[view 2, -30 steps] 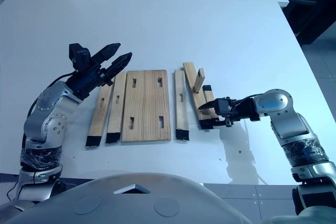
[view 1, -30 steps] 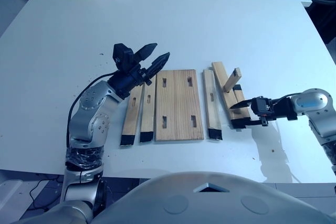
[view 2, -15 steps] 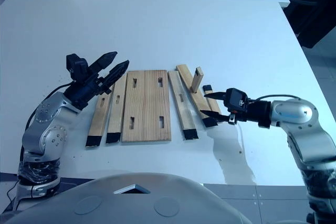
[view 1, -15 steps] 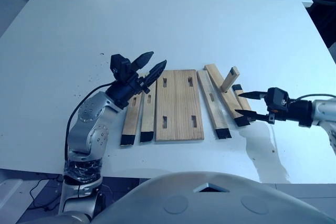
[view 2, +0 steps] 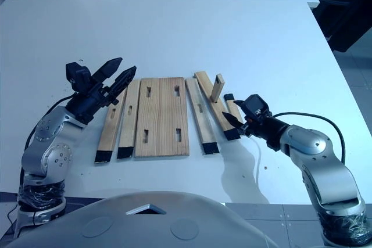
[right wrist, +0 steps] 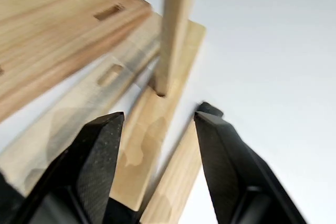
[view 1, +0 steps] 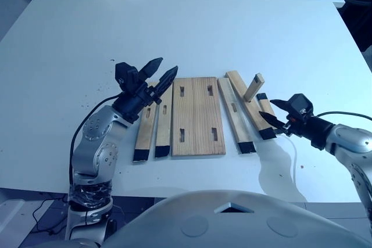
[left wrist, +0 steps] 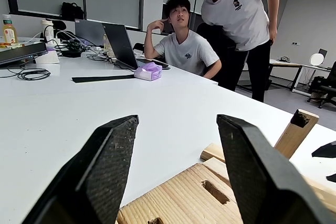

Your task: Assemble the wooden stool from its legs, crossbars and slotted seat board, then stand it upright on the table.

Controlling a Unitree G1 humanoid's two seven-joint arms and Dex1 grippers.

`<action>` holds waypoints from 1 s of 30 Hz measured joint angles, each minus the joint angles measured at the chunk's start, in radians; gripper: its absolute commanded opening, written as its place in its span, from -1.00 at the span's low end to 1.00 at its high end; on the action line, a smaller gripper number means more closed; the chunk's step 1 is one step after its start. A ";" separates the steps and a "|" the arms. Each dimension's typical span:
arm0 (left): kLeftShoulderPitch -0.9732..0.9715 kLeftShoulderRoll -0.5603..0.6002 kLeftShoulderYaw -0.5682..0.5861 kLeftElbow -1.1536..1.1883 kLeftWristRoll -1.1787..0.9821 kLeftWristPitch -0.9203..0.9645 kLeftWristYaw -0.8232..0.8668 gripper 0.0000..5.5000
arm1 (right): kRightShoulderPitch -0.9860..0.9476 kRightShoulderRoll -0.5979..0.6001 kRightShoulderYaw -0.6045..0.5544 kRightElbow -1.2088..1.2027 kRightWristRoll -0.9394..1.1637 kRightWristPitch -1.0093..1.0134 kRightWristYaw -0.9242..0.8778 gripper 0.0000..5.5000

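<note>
STEP: leg pickup | left jaws, right jaws: spread, empty | NEXT: right closes on leg right of seat board

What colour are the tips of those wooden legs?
Black tips on pale wooden legs; clearest in the left eye view.

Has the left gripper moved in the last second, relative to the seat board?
Yes. The open left gripper has shifted toward the robot's left and slightly nearer the robot, away from the far left corner of the slotted seat board, which stayed put.
</note>
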 measured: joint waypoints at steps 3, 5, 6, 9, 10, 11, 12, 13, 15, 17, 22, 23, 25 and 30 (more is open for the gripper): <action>0.000 0.000 0.000 0.000 0.001 0.000 0.002 0.01 | 0.000 0.006 0.009 -0.004 -0.007 0.021 -0.020 -0.10; -0.001 -0.001 0.000 0.001 0.006 0.000 0.006 0.01 | -0.003 0.010 0.011 -0.004 -0.009 0.026 -0.030 -0.10; -0.002 -0.002 0.000 0.002 0.007 0.000 0.007 0.01 | -0.007 0.012 0.013 -0.004 -0.010 0.027 -0.034 -0.10; -0.012 -0.002 0.000 0.004 0.007 0.000 0.010 0.01 | -0.011 0.019 0.016 -0.002 -0.014 0.030 -0.038 -0.10; -0.014 -0.002 0.000 0.004 0.007 0.000 0.012 0.01 | -0.013 0.022 0.019 0.006 -0.016 0.030 -0.040 -0.10; -0.014 -0.002 0.000 0.004 0.007 0.000 0.012 0.01 | -0.012 0.026 0.022 0.014 -0.018 0.030 -0.042 -0.10; -0.014 -0.002 0.000 0.004 0.007 0.000 0.012 0.01 | -0.012 0.030 0.028 0.020 -0.020 0.029 -0.046 -0.10; -0.014 -0.002 0.000 0.004 0.007 0.000 0.012 0.01 | -0.012 0.034 0.034 0.026 -0.020 0.029 -0.047 -0.10; -0.014 -0.002 0.000 0.005 0.007 0.000 0.012 0.01 | -0.010 0.040 0.042 0.037 -0.020 0.029 -0.048 -0.10; -0.014 -0.002 0.000 0.005 0.007 0.000 0.012 0.01 | -0.007 0.041 0.046 0.037 -0.020 0.028 -0.048 -0.10; -0.014 -0.004 -0.003 0.006 0.007 0.000 0.012 0.01 | 0.002 0.043 0.080 0.040 -0.039 0.016 -0.048 -0.10; -0.014 -0.004 -0.005 0.006 0.007 0.000 0.012 0.01 | 0.006 0.047 0.085 0.042 -0.043 0.015 -0.052 -0.05; -0.014 -0.004 -0.010 0.006 0.007 0.000 0.012 0.01 | 0.015 0.056 0.091 0.042 -0.052 0.012 -0.058 0.06; -0.014 -0.003 -0.011 0.007 0.007 0.001 0.012 0.01 | 0.027 0.079 0.118 0.053 -0.079 -0.003 -0.078 0.17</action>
